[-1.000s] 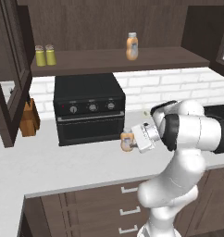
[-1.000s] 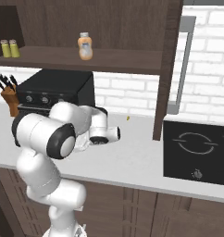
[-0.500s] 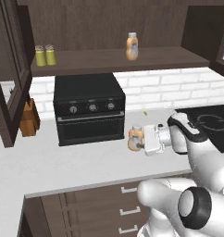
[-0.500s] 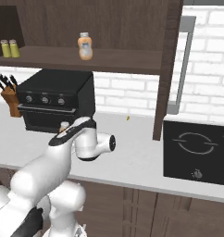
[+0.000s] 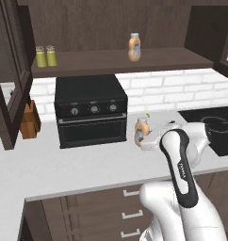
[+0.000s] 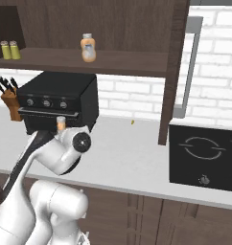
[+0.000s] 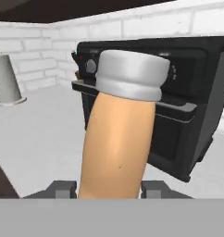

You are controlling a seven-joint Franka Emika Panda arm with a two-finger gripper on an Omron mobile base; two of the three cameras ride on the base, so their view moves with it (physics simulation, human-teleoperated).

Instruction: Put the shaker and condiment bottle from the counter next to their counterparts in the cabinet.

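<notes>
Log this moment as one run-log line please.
tool: shut on condiment bottle | bottle: lifted above counter, beside toaster oven | shelf: two shakers, one orange bottle

Looking forward and down from behind the hand, left and right, both sharing oven and bench; hand view sitting close, facing the oven.

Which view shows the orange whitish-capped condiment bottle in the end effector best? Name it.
Hand view: the orange whitish-capped condiment bottle stands close up, cap and body plain. Left base view shows it small beside the black oven; right base view, just its top.
</notes>
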